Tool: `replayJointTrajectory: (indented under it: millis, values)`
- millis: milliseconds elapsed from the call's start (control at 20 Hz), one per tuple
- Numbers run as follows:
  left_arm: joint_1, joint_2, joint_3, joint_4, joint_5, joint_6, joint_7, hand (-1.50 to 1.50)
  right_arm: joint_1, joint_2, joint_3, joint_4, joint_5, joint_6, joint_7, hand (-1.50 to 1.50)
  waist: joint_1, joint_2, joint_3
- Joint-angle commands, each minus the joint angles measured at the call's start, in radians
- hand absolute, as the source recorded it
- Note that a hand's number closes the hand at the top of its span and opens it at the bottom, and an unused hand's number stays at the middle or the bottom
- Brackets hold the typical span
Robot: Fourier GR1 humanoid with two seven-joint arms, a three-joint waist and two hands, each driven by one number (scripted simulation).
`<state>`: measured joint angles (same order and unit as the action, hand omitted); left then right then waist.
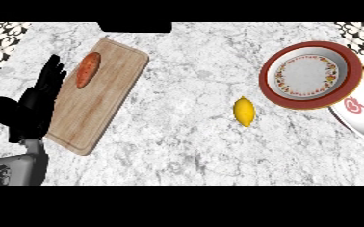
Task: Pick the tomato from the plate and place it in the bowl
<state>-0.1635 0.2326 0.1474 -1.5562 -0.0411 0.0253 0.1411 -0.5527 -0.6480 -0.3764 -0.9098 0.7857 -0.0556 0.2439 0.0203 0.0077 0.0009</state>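
From the head view, you are looking steeply down at a marble counter. Your left hand is resting at the counter's left edge, fingers straight and apart, pointing up and holding nothing; its fingertips are just outside the left border of a wooden cutting board. Your right hand is not showing.

The board is lying tilted with its far end leaning to the right, and a sweet potato is sitting on its far end, just beside your left hand's fingertips.

The bowl, red-rimmed with a patterned white inside, is standing near the counter's right edge, well apart from your hand across the whole counter. Nothing is lying inside it. Just beside it, toward the near right, a white plate with a red mark is being cut off by the view's right side; only a part of it shows.

You are not seeing any tomato here, on the plate's visible part or elsewhere. A lemon is lying on the bare counter, left of the bowl and plate, touching neither.
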Motion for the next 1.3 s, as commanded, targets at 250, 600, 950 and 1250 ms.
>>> replayJointTrajectory:
  millis: [250,600,950,1250]
  values:
    - [-0.01,0.027,0.033,0.01,0.026,-0.031,-0.002,0.0,-0.052,-0.057,-0.073,0.377,-0.088,0.047,-0.289,-1.5,0.003,0.0,0.001]
    - [-0.009,0.023,0.035,0.027,0.0,-0.002,0.002,0.0,-0.09,-0.031,-0.368,0.299,-0.415,0.039,-0.423,-1.5,-0.035,-0.008,0.003]
    - [0.002,0.013,0.041,0.006,0.006,0.003,0.002,0.0,0.012,-0.146,-0.544,0.411,-0.609,0.198,-0.503,-1.5,-0.02,-0.005,0.001]
    - [0.001,0.03,0.057,0.058,0.023,-0.033,-0.038,0.0,0.195,-0.286,-0.625,0.495,-0.699,0.41,-0.577,-1.5,-0.028,-0.006,0.001]
